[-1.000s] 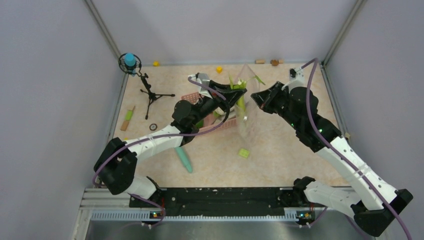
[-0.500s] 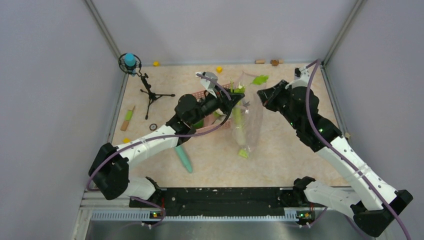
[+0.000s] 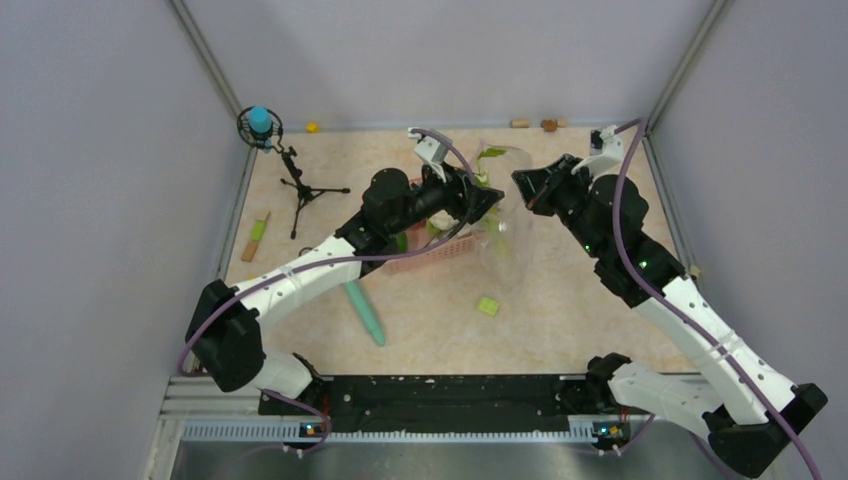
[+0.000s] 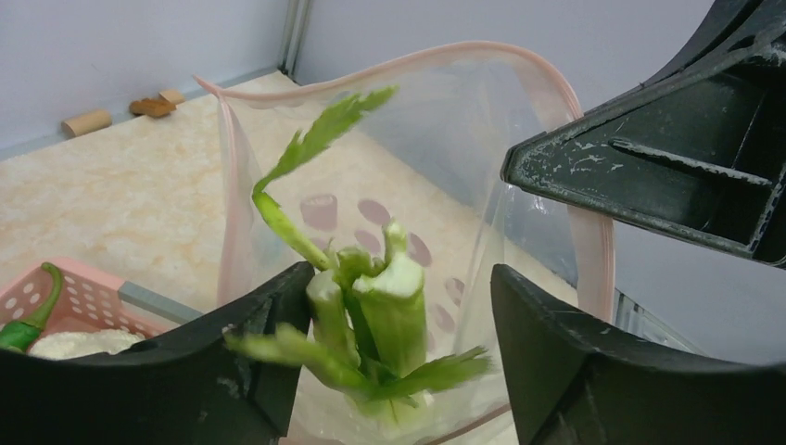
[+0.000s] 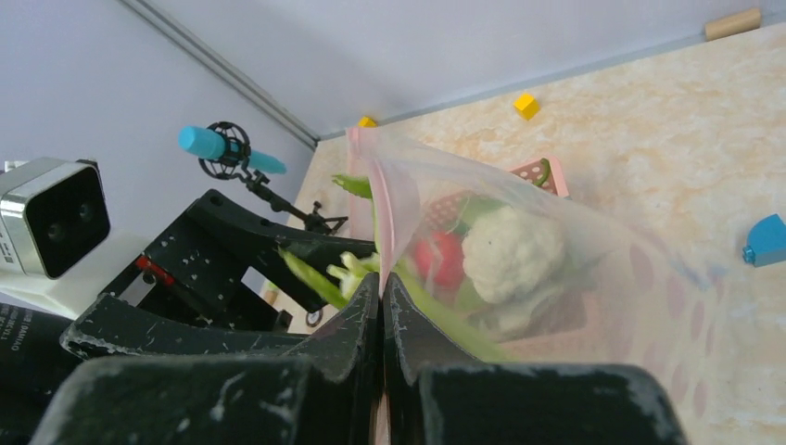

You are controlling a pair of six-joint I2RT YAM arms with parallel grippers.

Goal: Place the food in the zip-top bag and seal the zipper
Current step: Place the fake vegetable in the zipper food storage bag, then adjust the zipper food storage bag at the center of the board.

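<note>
I count one zip-top bag (image 3: pixel 505 240), held upright beside the one pink basket (image 3: pixel 440 255). My right claw (image 5: pixel 382 287) is clamped tight on its pink zipper (image 5: pixel 385 204) edge. My left claw (image 4: pixel 400 278) stands spread wide at the bag's mouth, with one celery bunch (image 4: pixel 394 301) between its two fingers. Through the plastic I see one cauliflower (image 5: pixel 514 246) and one tomato (image 5: pixel 443 260).

L arm reaches fwd, elbow bent, wrist level; left gripper (image 3: pixel 484 201) has jaws spread wide. R arm stretches up and in, wrist angled toward L; right gripper (image 3: pixel 522 190) is pinched tight on zip-top bag (image 3: pixel 505 240) rim. Grippers near, facing.
</note>
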